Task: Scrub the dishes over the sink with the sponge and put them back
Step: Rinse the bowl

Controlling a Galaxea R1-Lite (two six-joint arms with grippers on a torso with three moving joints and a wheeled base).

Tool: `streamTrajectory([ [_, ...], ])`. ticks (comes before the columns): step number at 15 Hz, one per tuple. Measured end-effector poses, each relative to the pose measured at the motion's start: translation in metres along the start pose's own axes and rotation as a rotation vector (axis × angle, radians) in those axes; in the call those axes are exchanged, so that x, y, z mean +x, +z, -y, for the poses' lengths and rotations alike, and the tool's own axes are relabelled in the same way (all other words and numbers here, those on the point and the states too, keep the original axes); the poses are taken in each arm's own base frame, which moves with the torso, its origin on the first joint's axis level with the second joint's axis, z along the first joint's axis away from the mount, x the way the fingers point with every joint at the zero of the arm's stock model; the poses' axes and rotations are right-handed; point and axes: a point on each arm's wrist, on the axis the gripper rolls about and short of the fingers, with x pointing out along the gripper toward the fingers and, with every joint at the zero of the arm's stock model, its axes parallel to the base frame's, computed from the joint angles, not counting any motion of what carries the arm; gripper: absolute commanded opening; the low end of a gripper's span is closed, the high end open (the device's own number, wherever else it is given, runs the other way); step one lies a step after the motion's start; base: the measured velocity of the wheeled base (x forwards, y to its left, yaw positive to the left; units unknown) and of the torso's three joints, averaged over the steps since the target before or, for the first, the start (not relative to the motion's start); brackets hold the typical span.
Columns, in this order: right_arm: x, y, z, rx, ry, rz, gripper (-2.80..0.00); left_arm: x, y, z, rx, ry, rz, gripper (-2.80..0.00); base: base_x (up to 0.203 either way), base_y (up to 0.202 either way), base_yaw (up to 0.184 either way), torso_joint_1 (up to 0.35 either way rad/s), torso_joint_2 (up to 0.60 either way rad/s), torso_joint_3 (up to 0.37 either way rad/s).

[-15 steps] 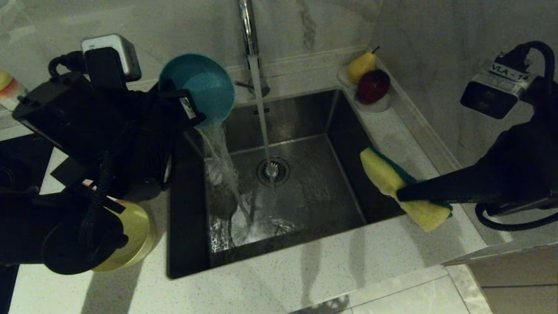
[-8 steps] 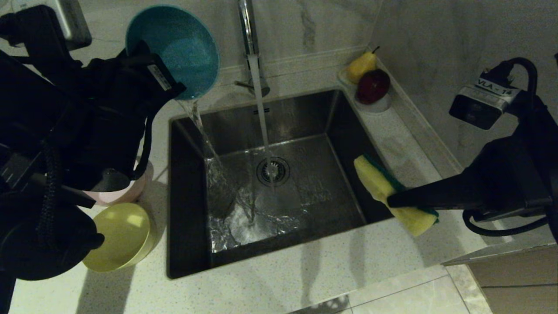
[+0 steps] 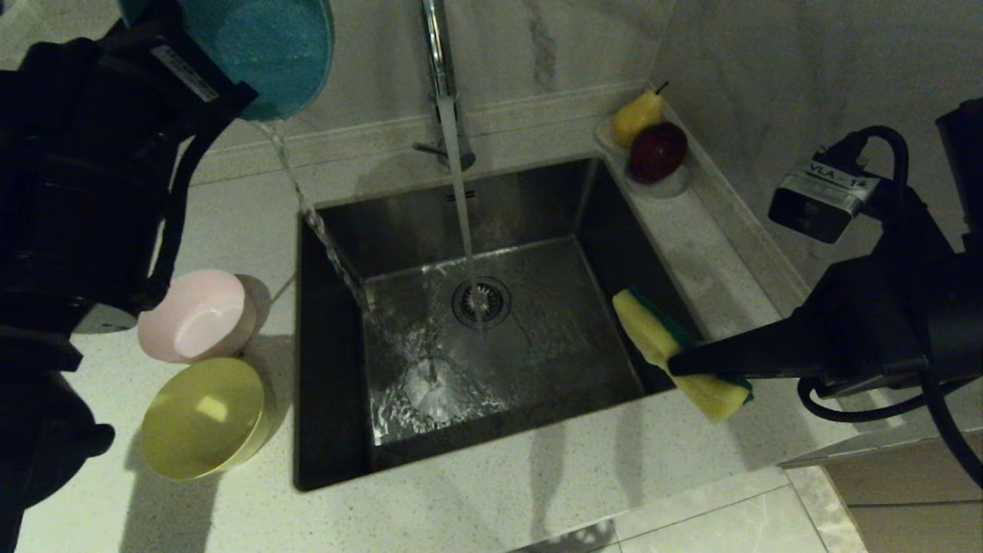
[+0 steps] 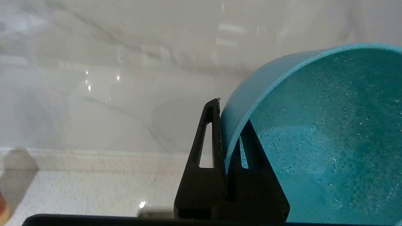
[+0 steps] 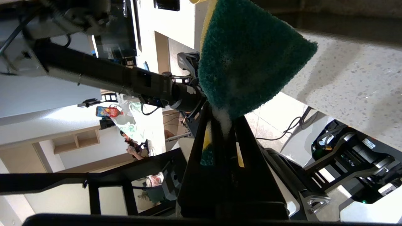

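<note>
High at the far left, the light blue bowl [image 3: 265, 50] is tilted on its side, and a thin stream of water runs from it onto the left edge of the sink [image 3: 614, 230]. My left gripper [image 3: 244, 98] is shut on its rim, one finger inside and one outside [image 4: 230, 125]; the blue bowl [image 4: 314, 131] is wet inside. The pink bowl [image 3: 196, 315] and the yellow bowl [image 3: 203, 418] sit on the counter left of the sink. My right gripper [image 3: 680, 361] is shut on the sponge [image 3: 653, 338] over the sink's right rim. The sponge's green face [image 5: 248, 56] shows above the right gripper [image 5: 224, 122].
The chrome tap [image 3: 439, 54] runs, and its water falls onto the round drain [image 3: 481, 302]. A small dish with a pear and a red fruit [image 3: 653, 146] stands at the back right corner. A marble wall rises behind and to the right. The counter's front edge is near.
My left arm has lifted the blue bowl up and to the left, and its pouring water has thinned to a trickle. The pink bowl is now uncovered. The sponge has drifted slightly left.
</note>
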Motion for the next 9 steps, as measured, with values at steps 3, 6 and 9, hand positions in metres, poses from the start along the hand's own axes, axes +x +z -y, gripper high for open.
streamTrajectory([
  [3,0.0010,0.0004,0.0009,0.002,-0.001,-0.002,-2.80,-0.0032,0.0095,-0.0041,0.000,-0.006,0.019,-2.80,0.000,0.000,0.000,0.000,0.00,0.000],
  [6,0.0035,0.0013,0.0030,0.007,-0.002,-0.006,-2.80,-0.0068,0.0100,-0.0059,0.008,-0.018,0.015,-2.80,0.000,0.000,0.000,0.000,0.00,0.000],
  [9,0.0042,0.0039,0.0022,-0.007,0.008,0.012,-2.80,-0.0073,0.0132,-0.0068,0.017,-0.019,0.020,-2.80,0.000,0.000,0.000,0.000,0.00,0.000],
])
